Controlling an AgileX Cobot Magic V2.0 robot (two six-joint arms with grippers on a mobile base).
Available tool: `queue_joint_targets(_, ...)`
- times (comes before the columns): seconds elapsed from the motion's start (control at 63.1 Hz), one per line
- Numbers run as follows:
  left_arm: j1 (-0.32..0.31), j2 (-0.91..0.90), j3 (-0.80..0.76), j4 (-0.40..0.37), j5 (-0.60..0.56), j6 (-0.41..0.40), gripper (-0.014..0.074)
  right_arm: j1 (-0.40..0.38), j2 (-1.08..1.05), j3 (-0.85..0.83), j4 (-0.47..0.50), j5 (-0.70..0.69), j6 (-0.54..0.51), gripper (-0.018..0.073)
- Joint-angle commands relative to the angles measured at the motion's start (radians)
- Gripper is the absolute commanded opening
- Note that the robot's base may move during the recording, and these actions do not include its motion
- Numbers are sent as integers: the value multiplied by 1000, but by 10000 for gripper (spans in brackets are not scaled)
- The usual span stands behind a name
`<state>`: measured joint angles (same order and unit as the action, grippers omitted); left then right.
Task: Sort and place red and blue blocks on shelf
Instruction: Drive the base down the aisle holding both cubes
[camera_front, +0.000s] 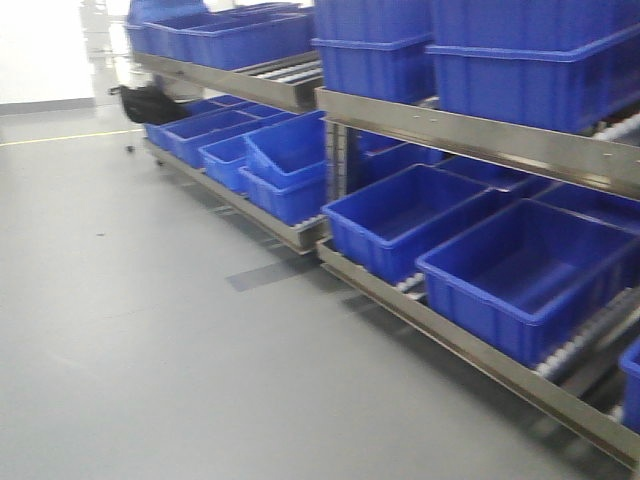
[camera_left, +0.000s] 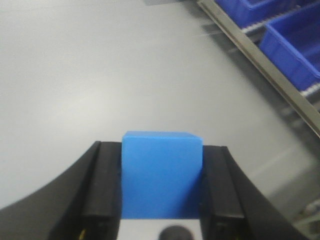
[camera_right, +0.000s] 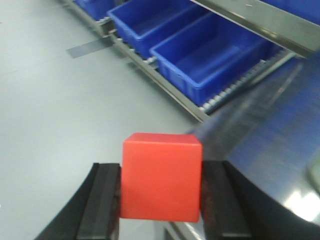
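Two tiers of the shelf (camera_front: 470, 135) show in the front view: grey metal front rails, with white rollers visible under the lower row. Both tiers carry rows of dark-blue bins (camera_front: 520, 270), and the ones whose insides show hold nothing. One bin (camera_front: 285, 150) further left sits tilted against its neighbours. Grey floor (camera_front: 150, 330) fills the rest of that view.

Right wrist view: a blurred, reflective surface (camera_right: 280, 165) takes up the lower right. Its near edge runs diagonally just beside the held cube; cannot tell whether the cube is over it.

Left gripper (camera_left: 161, 150): black fingers (camera_left: 105, 185) pressed against both side faces of the blue block (camera_left: 161, 175), pinching it. The block is upright, top face level, above the floor, with the shelf's lower rail at upper right and well apart.

Right gripper (camera_right: 161, 172): fingers (camera_right: 102, 200) closed the same way on the red block (camera_right: 161, 177), which is square in the grip, with the shelf's lower bins beyond it.
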<state>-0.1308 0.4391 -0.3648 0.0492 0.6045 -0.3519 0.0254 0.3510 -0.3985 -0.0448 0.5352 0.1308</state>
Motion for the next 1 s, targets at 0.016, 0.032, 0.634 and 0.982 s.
queue_joint_targets(0.016, 0, 4, -31, 2, -80, -8, 125, -5, 5, -29, -13, -80, -2, 60)
queue_joint_targets(0.032, 0, 4, -31, 2, -80, -8, 125, -5, 5, -29, -13, -80, -2, 60)
queue_joint_targets(0.634, 0, 4, -31, 2, -80, -8, 125, -5, 5, -29, -13, -80, -2, 60)
queue_joint_targets(0.982, 0, 4, -31, 2, -80, -8, 125, -5, 5, -29, -13, -80, -2, 60)
